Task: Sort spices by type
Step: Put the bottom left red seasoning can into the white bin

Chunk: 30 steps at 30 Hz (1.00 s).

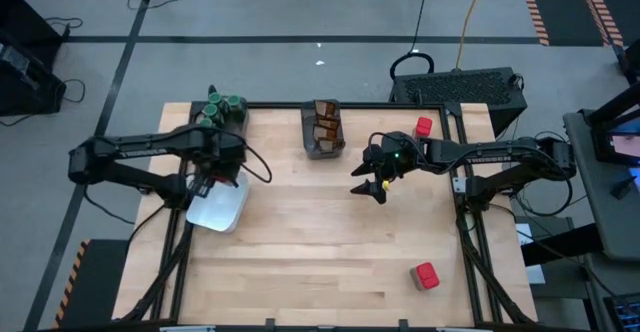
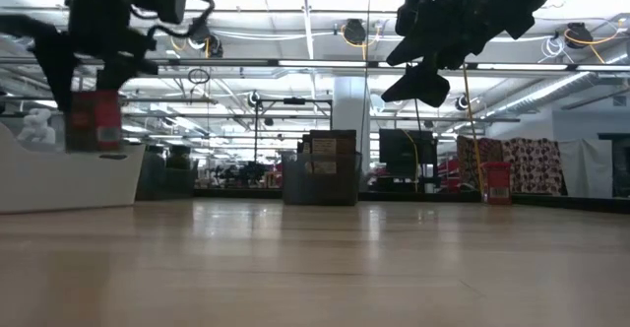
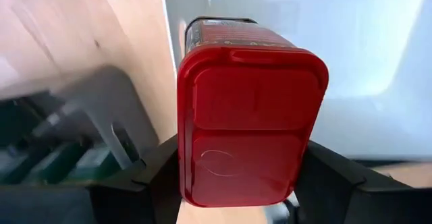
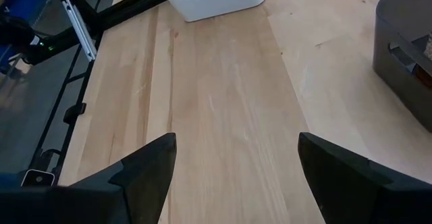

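Observation:
My left gripper (image 1: 205,185) is shut on a red blocky spice container (image 3: 251,126) over the white tray (image 1: 228,212) at the table's left. Green-lidded jars (image 1: 222,105) stand in a dark bin at the far left. Brown packets (image 1: 323,127) fill a dark bin (image 1: 310,142) at the far middle. One red container (image 1: 424,127) rests on the table at the far right, and another (image 1: 427,275) near the front right. My right gripper (image 1: 368,187) hangs open above the table's middle, with nothing between its fingers. My left gripper pinches the red container between its two fingers (image 3: 158,177), on two opposite sides just below the red lid (image 3: 185,150). The fingers come from above, pointing down. The container (image 2: 95,120) hangs upright, lid up, lifted over the white tray.
Bare wood stretches across the table's middle and front (image 1: 320,242). The dark bin of packets (image 4: 405,42) stands to one side of my right gripper (image 4: 236,177). A black case (image 1: 460,87) sits beyond the far right edge.

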Motion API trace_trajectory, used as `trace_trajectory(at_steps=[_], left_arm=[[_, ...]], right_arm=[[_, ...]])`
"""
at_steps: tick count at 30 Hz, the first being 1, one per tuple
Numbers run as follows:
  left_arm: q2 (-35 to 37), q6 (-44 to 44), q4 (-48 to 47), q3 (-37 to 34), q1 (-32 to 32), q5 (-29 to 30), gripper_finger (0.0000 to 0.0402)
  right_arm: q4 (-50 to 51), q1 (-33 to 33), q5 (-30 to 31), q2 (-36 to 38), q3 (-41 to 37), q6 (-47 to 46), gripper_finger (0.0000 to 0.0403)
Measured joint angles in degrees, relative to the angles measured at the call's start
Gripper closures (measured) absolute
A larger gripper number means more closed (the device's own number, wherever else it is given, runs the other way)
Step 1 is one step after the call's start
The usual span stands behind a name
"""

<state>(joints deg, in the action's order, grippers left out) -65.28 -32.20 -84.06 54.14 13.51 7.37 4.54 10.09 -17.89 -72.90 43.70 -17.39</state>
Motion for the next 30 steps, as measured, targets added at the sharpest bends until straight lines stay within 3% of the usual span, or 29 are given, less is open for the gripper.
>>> trace_trajectory(at_steps=[13, 21, 30], left_arm=[[-1.2, -1.24, 0.8, -9.97, 4.91, 2.69, 0.0172], [-1.24, 2.27, 1.59, -10.22, 8.83, 3.05, 0.0172], [-1.24, 6.45, 3.59, -10.2, 11.11, -1.78, 0.0171]], right_arm=[[0.0, 0.0, 0.01, 0.0, 0.0, -1.42, 0.011], [0.0, 0.0, 0.03, 0.0, 0.0, -1.42, 0.011], [0.0, 0.0, 0.06, 0.0, 0.0, -1.42, 0.011]])
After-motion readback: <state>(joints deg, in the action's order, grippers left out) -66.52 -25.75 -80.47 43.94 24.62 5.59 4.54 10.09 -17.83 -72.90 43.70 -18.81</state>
